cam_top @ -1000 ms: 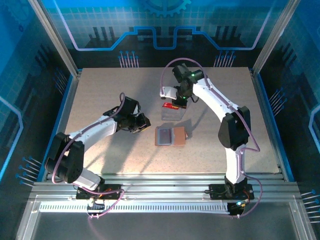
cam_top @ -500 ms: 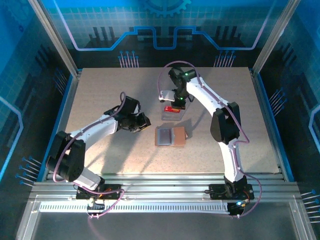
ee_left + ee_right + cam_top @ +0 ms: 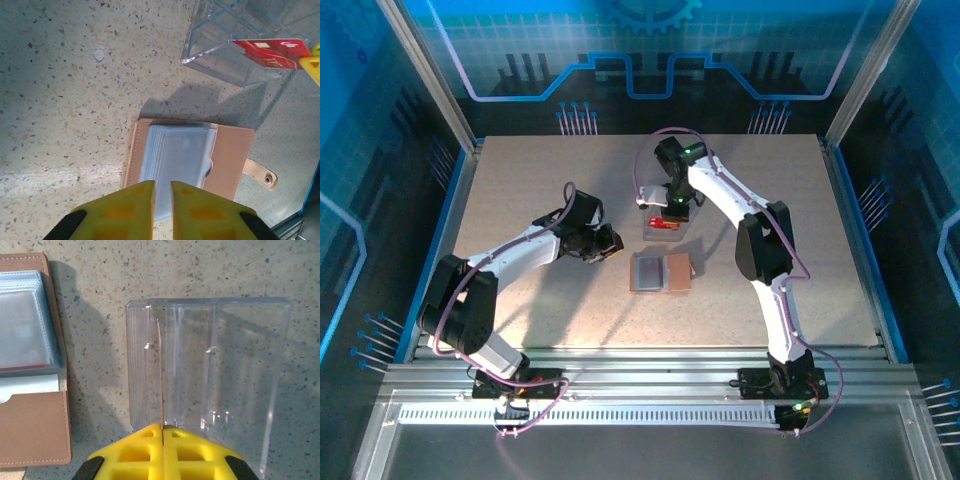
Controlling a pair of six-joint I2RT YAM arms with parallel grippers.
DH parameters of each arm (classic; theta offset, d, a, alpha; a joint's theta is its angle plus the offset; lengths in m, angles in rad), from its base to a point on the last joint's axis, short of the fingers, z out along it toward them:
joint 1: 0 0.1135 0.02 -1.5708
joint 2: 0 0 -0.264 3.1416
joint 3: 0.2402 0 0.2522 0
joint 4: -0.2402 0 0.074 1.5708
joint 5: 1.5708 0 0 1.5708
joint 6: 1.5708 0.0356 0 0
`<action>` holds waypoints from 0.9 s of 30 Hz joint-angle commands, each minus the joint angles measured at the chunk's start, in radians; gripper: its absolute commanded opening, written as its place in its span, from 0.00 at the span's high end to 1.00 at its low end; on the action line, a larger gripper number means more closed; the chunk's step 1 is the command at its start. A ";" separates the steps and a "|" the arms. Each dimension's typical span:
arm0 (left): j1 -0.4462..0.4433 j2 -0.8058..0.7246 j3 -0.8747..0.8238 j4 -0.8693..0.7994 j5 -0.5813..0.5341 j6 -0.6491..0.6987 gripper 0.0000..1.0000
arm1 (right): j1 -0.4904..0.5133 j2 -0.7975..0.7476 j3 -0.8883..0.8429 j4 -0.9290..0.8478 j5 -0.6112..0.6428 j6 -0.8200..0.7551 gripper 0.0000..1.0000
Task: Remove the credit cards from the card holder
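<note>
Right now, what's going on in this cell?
The right gripper is shut on a red credit card, holding it edge-on at the clear tray, seemingly lined up with one of its slots. The card holder lies open on the table, clear sleeves up. The left gripper hovers just off its back left corner, jaws almost together with nothing between them. Whether more cards are in the sleeves is hard to tell.

The card holder (image 3: pixel 660 271) lies on the table (image 3: pixel 520 180), tray (image 3: pixel 215 55) just behind, credit card (image 3: pixel 272 50) over the tray
</note>
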 commanded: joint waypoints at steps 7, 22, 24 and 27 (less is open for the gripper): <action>0.028 -0.021 -0.010 0.005 0.017 0.017 0.83 | 0.010 -0.005 -0.025 0.054 0.042 0.022 0.80; 0.036 -0.039 -0.040 0.026 0.032 0.015 0.83 | 0.036 -0.089 -0.137 0.241 0.075 0.058 0.60; 0.039 -0.038 -0.041 0.028 0.032 0.015 0.83 | 0.038 -0.107 -0.149 0.249 0.069 0.066 0.60; 0.040 -0.022 -0.037 0.040 0.053 0.014 0.83 | 0.042 -0.136 -0.167 0.262 0.064 0.092 0.60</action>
